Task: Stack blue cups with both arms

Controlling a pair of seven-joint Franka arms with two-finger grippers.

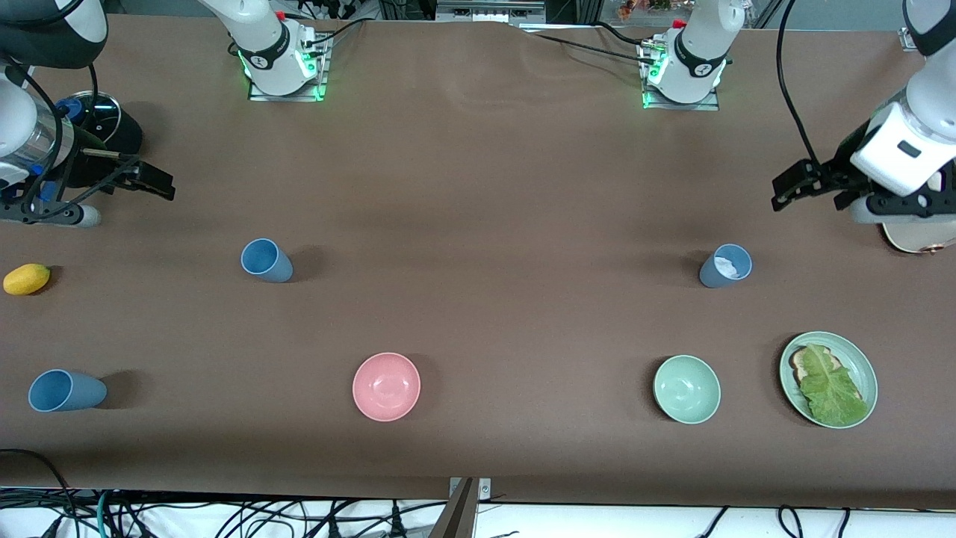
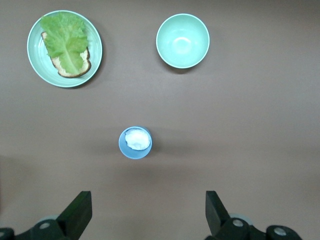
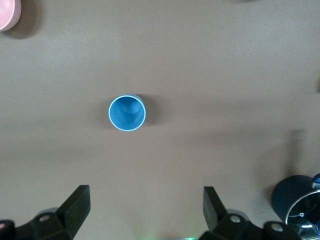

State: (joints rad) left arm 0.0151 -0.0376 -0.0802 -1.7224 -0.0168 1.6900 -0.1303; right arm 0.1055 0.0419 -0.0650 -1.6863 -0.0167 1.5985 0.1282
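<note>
Nothing stacked yet: my left end effector (image 2: pixel 148 212) hangs wide open over the bench just short of the grey-blue cup (image 2: pixel 135 142), my right end effector (image 3: pixel 146 210) equally wide near the bright blue cup (image 3: pixel 127 113), both cups untouched.

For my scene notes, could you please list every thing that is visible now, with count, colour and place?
cups: three, blue; two toward the right arm's end, one holding something white toward the left arm's end.
pink bowl: one, near the front camera.
green bowl: one, pale green, beside the plate.
plate: one, pale green, with bread and lettuce.
lemon: one, yellow, at the right arm's end.
left gripper: black, open, over bare table.
right gripper: black, open, over bare table.
</note>
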